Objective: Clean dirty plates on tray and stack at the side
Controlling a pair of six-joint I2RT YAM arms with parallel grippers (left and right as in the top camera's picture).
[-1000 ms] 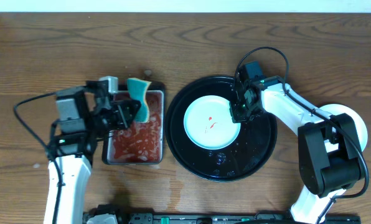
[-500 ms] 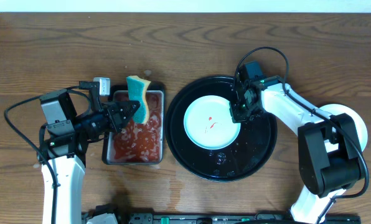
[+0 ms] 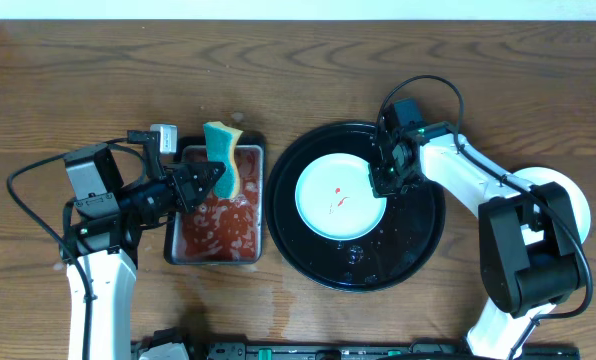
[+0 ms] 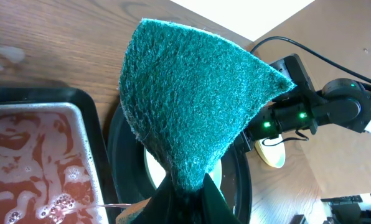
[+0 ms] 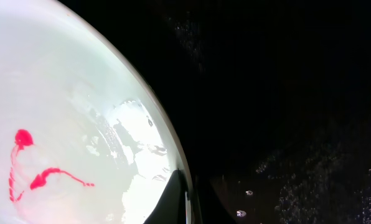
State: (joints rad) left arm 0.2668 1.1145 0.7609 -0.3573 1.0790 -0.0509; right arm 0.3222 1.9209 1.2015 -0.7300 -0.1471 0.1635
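Brown wood table [image 3: 308,70] fills my view, with the black tray [image 3: 418,250] right of centre and one mint plate [image 3: 323,215] on it, a red smear [image 3: 338,200] near its middle. I have the right gripper [image 3: 386,180] pinched shut on the plate's rim, on the side facing the right edge. The left gripper [image 3: 213,178] is clamped on the sponge [image 3: 223,160], upright over the pan [image 3: 218,235] of reddish soapy water. From the sponge the plate lies straight toward the right edge, its nearer rim free, so I judge the left arm crosses to scrub.
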